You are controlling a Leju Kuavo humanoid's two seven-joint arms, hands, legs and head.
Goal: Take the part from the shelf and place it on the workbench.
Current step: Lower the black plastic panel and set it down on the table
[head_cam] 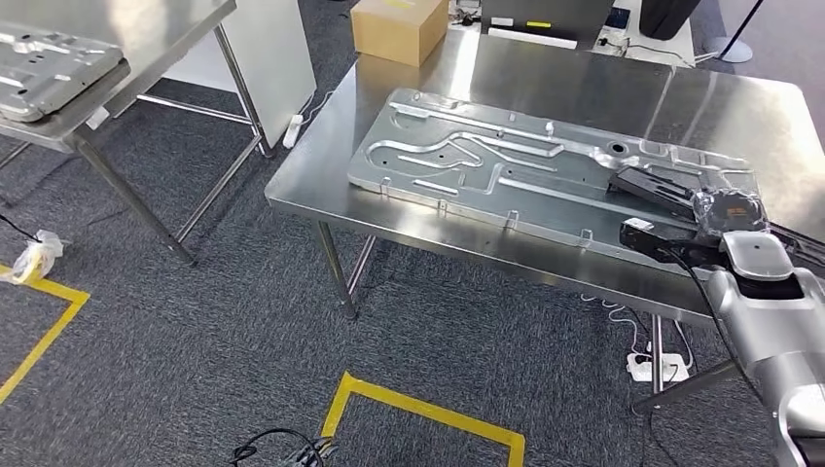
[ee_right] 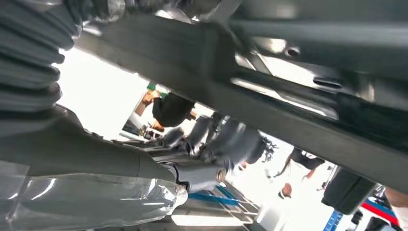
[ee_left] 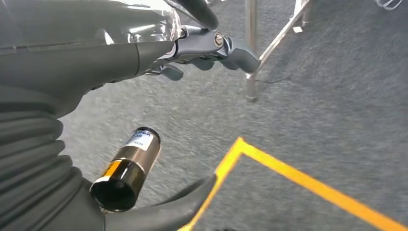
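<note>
Resting flat on the surface, the part has the open right hand at its right end; fingers should be drawn away gently, without nudging it.

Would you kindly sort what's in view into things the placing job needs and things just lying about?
Job:
large stamped silver metal panel
shiny steel workbench
right hand, at the panel's edge
left hand

Lying about:
brown cardboard box
white power strip
yellow floor tape

Shiny metal part, glossy steel workbench
</note>
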